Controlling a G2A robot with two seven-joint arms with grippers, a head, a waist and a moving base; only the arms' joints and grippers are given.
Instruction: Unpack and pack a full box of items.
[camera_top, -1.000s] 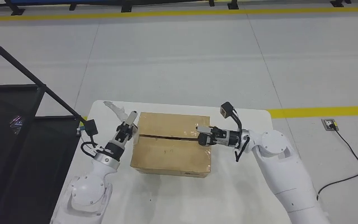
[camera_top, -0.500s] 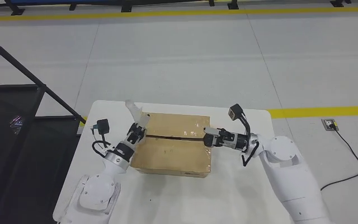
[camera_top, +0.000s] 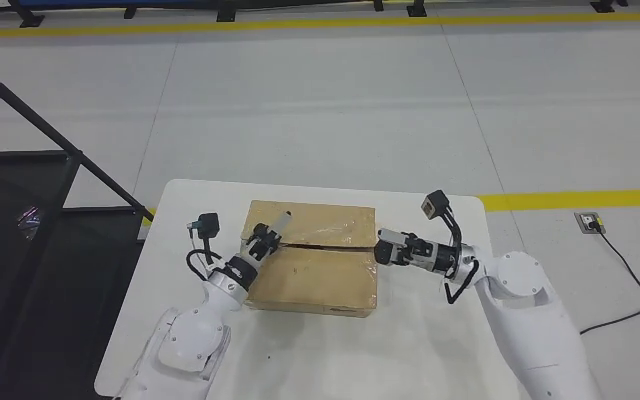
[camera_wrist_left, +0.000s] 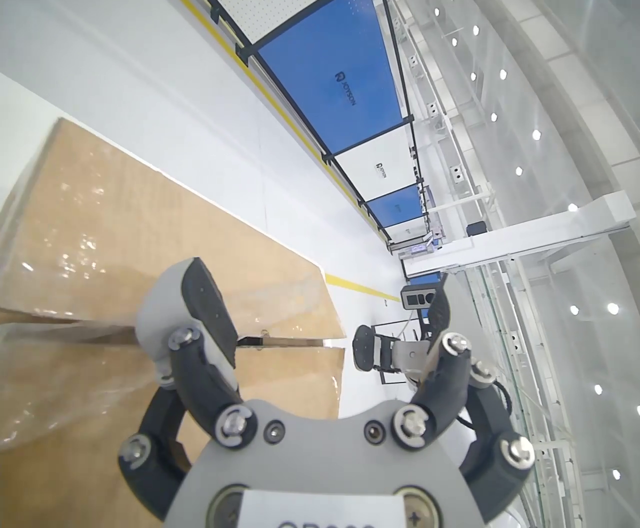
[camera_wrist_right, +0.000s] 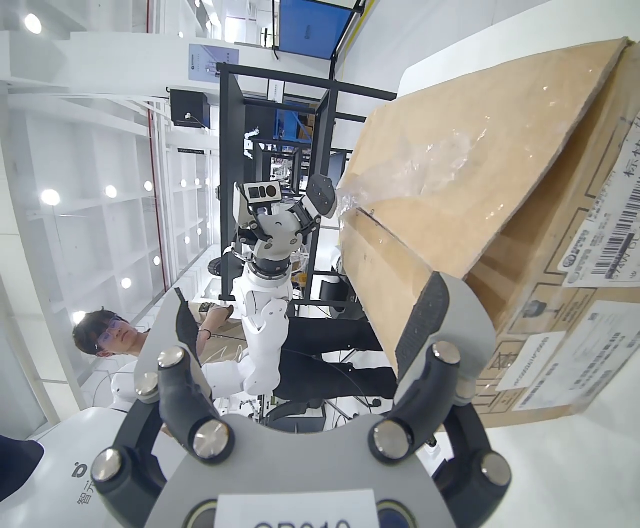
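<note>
White table (camera_top: 420, 330) on a pale shop floor with yellow lines, and the cardboard box (camera_top: 310, 275) sits about in the middle of it. Its two top flaps are folded down and meet in a seam along its length, with shiny clear tape over that seam.

The left arm comes in from the near left, forearm angled up toward the box. The left gripper (camera_top: 270, 236) is over the left end of the seam. Its own camera has the fingers spread wide with nothing between them, one dark pad (camera_wrist_left: 207, 305) right above the seam. I can't tell if it's actually touching the cardboard.

The right arm stretches in nearly level from the right. The right gripper (camera_top: 384, 247) is at the box's right end, by the top edge. It's wide open too and holding nothing, with one finger (camera_wrist_right: 430, 325) just beside the end wall.

Compared with a second ago, the left gripper was off the box's left end and has swung in over the top. The right gripper was sitting over the lid and has backed out to the right edge. The box hasn't budged.
</note>
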